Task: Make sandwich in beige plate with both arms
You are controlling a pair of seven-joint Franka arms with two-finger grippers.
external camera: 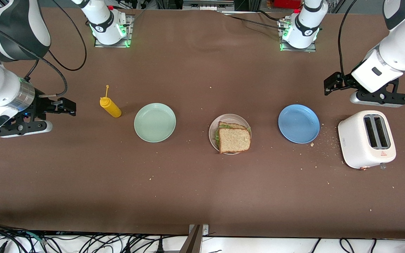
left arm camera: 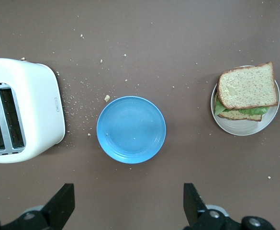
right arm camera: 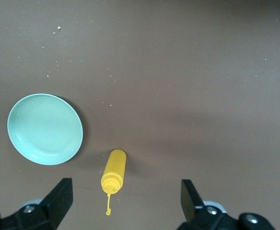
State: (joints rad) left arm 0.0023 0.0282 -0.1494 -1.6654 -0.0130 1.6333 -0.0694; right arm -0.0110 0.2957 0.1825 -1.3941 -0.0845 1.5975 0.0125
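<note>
Sandwich (external camera: 234, 137): assembled, bread over lettuce over bread, on beige plate (external camera: 214, 125), between mint-green plate (external camera: 154, 122) and blue plate (external camera: 298, 123). Task looks complete. Left gripper (external camera: 343, 84): over table by toaster (external camera: 366, 139), jaws wide, empty. Right gripper (external camera: 53, 108): near mustard bottle (external camera: 110, 106), wide, empty.

Even overhead light, bright, no glare on the table (external camera: 195, 196). Short soft shadows, e.g. beside the mustard bottle (right arm camera: 114, 173). All views sharp; wrist-view corners maybe slightly darker.

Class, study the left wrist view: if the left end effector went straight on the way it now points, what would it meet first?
Probably the bare brown table just beside the blue plate. The open left end effector holds nothing; depth is uncertain.
</note>
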